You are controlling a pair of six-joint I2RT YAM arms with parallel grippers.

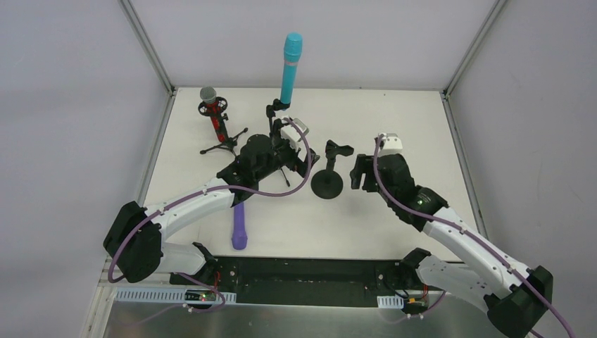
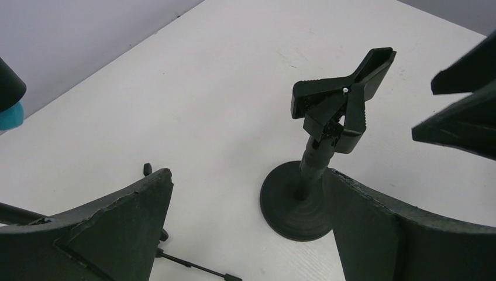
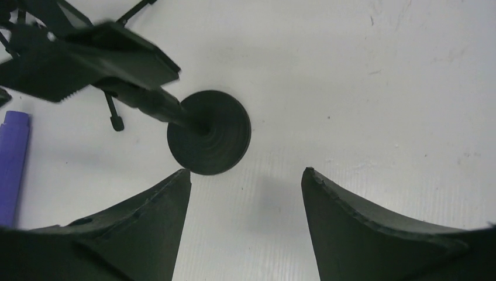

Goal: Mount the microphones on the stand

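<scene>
Between left jaws, gaping wide and empty, and right jaws, part open and empty: could topple the bare round-base stand (image 1: pixel 328 182) with one careless sideways nudge!

White arm links, black joints, purple cables, black pincers

Looked down on a matt white counter (image 1: pixel 338 225), faintly scuffed. Found it boxed in by plain pale grey walls (image 1: pixel 63 105) at 9, 12 and 3 o'clock. Noted silver frame struts (image 1: pixel 148 46) rising from the far corners at 11 and 1 o'clock. At 6 o'clock, noted a black recess (image 1: pixel 310 278) and a brushed metal sheet (image 1: pixel 281 320). Lit softly and evenly; cast only faint shadows.
</scene>
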